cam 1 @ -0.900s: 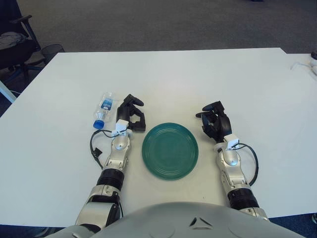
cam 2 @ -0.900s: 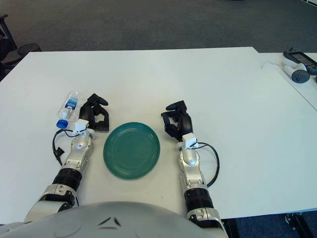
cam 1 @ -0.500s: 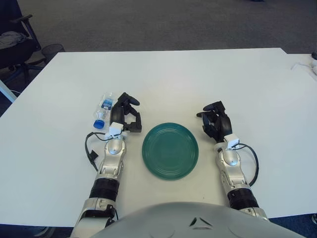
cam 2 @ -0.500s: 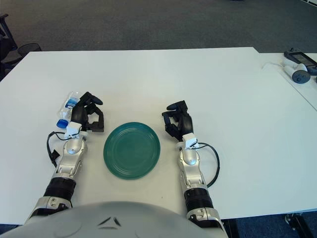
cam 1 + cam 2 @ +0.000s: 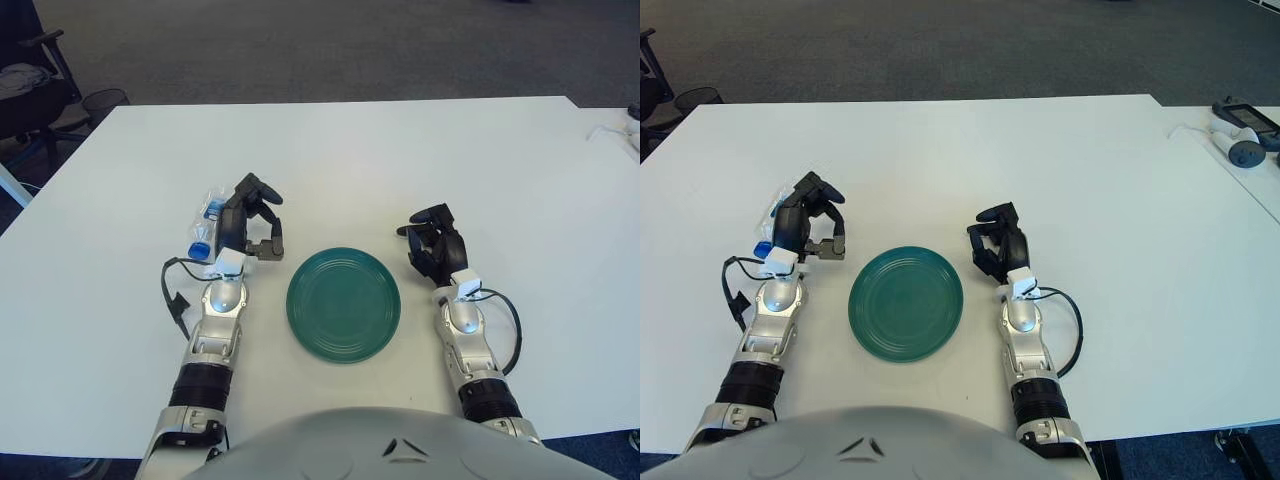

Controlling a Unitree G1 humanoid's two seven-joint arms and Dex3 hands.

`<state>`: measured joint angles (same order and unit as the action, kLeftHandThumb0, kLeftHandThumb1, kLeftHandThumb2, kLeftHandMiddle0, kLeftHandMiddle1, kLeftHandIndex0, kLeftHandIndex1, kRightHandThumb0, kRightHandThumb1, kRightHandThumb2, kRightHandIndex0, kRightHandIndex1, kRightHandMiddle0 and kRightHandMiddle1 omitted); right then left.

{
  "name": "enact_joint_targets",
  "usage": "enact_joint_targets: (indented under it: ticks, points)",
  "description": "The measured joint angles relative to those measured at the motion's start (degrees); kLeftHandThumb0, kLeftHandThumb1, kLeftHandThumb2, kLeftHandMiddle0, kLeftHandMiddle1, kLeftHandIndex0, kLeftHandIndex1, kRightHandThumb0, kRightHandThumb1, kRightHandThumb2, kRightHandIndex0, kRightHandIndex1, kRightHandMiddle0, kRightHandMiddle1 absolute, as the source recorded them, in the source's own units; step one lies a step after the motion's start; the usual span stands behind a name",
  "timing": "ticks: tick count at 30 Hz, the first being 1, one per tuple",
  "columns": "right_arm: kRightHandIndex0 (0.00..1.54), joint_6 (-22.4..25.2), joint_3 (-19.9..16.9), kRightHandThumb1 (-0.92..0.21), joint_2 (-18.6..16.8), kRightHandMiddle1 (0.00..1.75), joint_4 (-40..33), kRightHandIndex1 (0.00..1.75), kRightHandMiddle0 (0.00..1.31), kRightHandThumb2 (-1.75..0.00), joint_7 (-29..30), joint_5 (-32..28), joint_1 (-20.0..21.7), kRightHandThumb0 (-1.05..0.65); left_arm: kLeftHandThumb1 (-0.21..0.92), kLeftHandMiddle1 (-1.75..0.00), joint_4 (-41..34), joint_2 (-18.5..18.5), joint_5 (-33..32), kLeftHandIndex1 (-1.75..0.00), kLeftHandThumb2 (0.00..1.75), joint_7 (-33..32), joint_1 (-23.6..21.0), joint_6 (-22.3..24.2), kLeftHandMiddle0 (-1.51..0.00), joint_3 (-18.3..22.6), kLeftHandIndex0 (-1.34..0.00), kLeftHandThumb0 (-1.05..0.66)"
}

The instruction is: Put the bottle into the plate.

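- Closest to us, our own grey torso (image 5: 330,445) fills the bottom edge and hides where both forearms begin.
- Just beyond it the green plate (image 5: 343,304) lies flat on the white table (image 5: 400,160), between our two arms, with nothing on it.
- Our right hand (image 5: 432,243) rests on the table to the right of the plate, near it but apart from it. Its dark fingers are curled in on themselves and hold nothing.
- Our left hand (image 5: 248,220) sits to the left of the plate and a little farther out. Its fingers (image 5: 262,190) are nearly closed, arched over the table, and we see nothing gripped between them.
- The bottle (image 5: 207,224) lies on its side on the table just beside that hand, on its outer left side, blue cap (image 5: 201,249) pointing back towards us. It is well clear of the plate.
- The hand covers part of the bottle's right flank, more so in the right eye view, so we cannot tell whether the fingers touch it or only overlap it.
- A black cable (image 5: 176,296) loops off our left wrist onto the table.
- Farther out, a chair (image 5: 30,95) is cut off at the left edge beyond the table's corner.
- At the far right, a grey device (image 5: 1243,148) lies on a neighbouring table, partly cropped.
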<state>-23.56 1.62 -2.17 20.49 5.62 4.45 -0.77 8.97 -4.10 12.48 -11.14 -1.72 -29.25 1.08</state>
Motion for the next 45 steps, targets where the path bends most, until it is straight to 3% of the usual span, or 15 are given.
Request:
enact_joint_targets:
  ticks: [8, 18, 25, 37, 39, 41, 42, 43, 44, 45]
  points:
    - [0.41, 0.2, 0.0, -0.92, -0.1, 1.75, 0.0, 1.16, 0.18, -0.52, 0.4, 0.5, 0.1, -0.34, 0.07, -1.65, -2.4, -2.3, 9.5, -1.75, 1.57, -6.2, -0.3, -4.3, -0.83, 1.2, -0.57, 0.0]
    - [0.43, 0.7, 0.0, -0.92, -0.2, 1.75, 0.5, 1.18, 0.18, -0.52, 0.0, 0.4, 0.8, -0.34, 0.08, -1.67, -5.9, -5.0, 27.0, -1.75, 1.57, -20.9, -3.1, -3.6, -0.82, 3.1, -0.56, 0.0]
    - [0.44, 1.0, -0.1, -0.92, -0.4, 1.75, 1.1, 1.18, 0.18, -0.53, -0.1, 0.4, 1.4, -0.34, 0.08, -1.67, -9.3, -6.5, 39.3, -1.75, 1.57, -26.2, -6.9, 8.2, -0.82, 3.3, -0.56, 0.0]
    - [0.43, 1.0, -0.1, -0.92, -0.6, 1.75, 2.2, 1.18, 0.18, -0.52, 0.1, 0.5, 2.4, -0.34, 0.03, -1.7, -6.0, -13.0, 46.7, -1.75, 1.63, -28.8, -16.4, 27.5, -0.83, 4.1, -0.61, -0.01]
    - [0.42, 0.9, -0.1, -0.92, -0.7, 1.75, 2.4, 1.18, 0.18, -0.52, 0.3, 0.6, 2.6, -0.34, 0.04, -1.72, -5.7, -13.3, 47.7, -1.62, 1.58, -28.4, -16.7, 30.6, -0.81, 3.5, -0.66, -0.01]
    - [0.43, 0.9, 0.0, -0.92, -0.7, 1.75, 2.6, 1.18, 0.18, -0.52, 0.4, 0.7, 2.7, -0.34, 0.29, -1.74, -5.6, -13.5, 48.9, -1.69, 1.34, -26.7, -16.8, 34.4, -0.57, 2.8, -0.5, -0.01]
    - [0.43, 0.9, 0.0, -0.92, -0.7, 1.75, 2.6, 1.18, 0.18, -0.52, 0.5, 0.8, 2.8, -0.34, 0.38, -1.74, -5.6, -13.5, 49.4, -1.7, 1.22, -25.2, -16.8, 36.4, -0.55, 2.4, -0.46, -0.08]
    - [0.43, 0.9, 0.0, -0.92, -0.7, 1.75, 2.6, 1.18, 0.18, -0.52, 0.5, 0.8, 2.8, -0.34, 0.54, -1.74, -5.9, -13.5, 50.1, -1.72, 1.02, -23.2, -16.8, 38.5, -0.52, 2.0, -0.39, -0.19]
    - [0.43, 0.9, 0.0, -0.92, -0.7, 1.75, 2.6, 1.18, 0.18, -0.52, 0.5, 0.8, 2.9, -0.34, 0.68, -1.74, -6.3, -13.5, 50.9, -1.69, 0.9, -20.8, -16.8, 40.8, -0.45, 1.4, -0.26, -0.43]
    - [0.43, 0.9, 0.0, -0.92, -0.7, 1.75, 2.6, 1.18, 0.18, -0.52, 0.5, 0.8, 2.9, -0.34, 0.72, -1.74, -6.7, -13.5, 51.6, -1.67, 0.86, -18.3, -16.7, 42.8, -0.42, 1.0, -0.23, -0.53]
